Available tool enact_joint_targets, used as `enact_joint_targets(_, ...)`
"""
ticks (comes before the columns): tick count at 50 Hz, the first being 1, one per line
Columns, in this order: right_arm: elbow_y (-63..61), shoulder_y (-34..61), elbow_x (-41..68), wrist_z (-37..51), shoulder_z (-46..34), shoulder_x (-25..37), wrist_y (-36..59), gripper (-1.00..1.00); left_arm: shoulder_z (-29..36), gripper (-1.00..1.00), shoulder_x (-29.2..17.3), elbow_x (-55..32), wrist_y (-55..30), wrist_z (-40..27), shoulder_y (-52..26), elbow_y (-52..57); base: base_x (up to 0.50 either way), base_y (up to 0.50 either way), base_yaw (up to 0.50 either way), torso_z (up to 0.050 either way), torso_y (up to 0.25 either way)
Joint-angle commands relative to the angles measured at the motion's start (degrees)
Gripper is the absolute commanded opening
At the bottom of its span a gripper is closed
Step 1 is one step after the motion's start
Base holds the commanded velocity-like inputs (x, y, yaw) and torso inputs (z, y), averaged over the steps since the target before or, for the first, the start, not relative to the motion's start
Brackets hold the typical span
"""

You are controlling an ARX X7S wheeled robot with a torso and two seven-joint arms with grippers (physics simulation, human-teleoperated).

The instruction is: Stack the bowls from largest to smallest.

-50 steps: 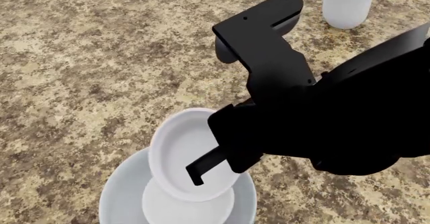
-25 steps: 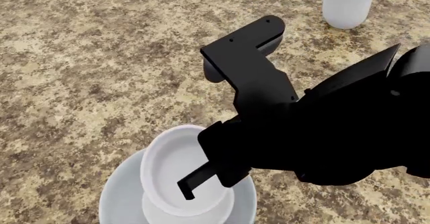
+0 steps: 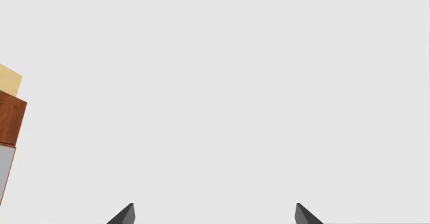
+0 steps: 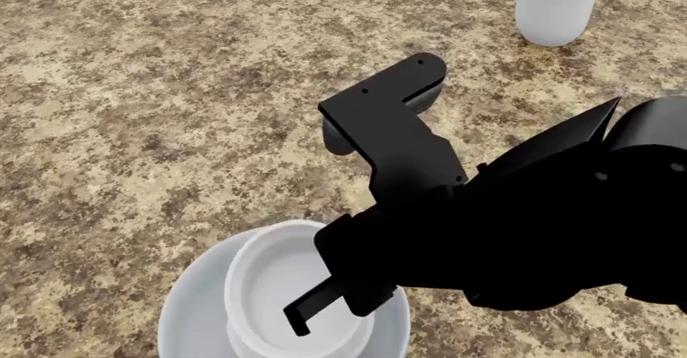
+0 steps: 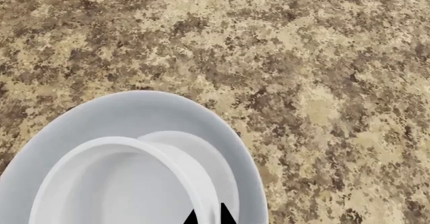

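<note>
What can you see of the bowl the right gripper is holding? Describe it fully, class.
The held bowl is plain glossy white, round and fairly deep, with a thin rim. The right gripper pinches its rim wall, one finger inside. It sits slightly tilted inside the large bowl, over a medium white bowl partly visible beneath it. It looks empty.

White bowls (image 4: 281,294), speckled brown counter (image 4: 161,92)

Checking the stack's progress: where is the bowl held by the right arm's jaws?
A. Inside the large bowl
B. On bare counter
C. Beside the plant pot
A: the held bowl sits within the large bowl, its rim pinched by the right gripper.
</note>
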Motion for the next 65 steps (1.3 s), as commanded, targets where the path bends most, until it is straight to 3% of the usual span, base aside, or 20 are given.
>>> enact_joint_targets(1,0.4,0.0,-3.4,-3.4,1.7,-1.2,-0.8,-1.0,-1.0,1.0,0.8,1.7,-0.2,1.2,0.0,-1.3,0.0,0.0,0.0,0.0,0.0)
enact_joint_targets(35,1.4,-1.2,-5.7,-6.1,0.3,-1.9,-2.2,-1.0,-1.1,1.0,0.6,1.7,0.5,1.2,0.7,-1.7,0.0,0.0,0.0,0.001,0.001)
enact_joint_targets(36,1.4,-1.2,-5.6,-6.1,0.3,-1.8,-2.1,1.0,-1.0,1.0,0.6,1.7,0.5,1.2,0.7,-1.7,0.0,0.0,0.0,0.0,0.0)
enact_joint_targets(65,0.8,3.9,-2.3,-3.9,1.6,-1.6,-0.6,1.0,-1.2,1.0,0.3,1.0,0.0,0.9,0.2,-1.2,0.0,0.0,0.0,0.0,0.0)
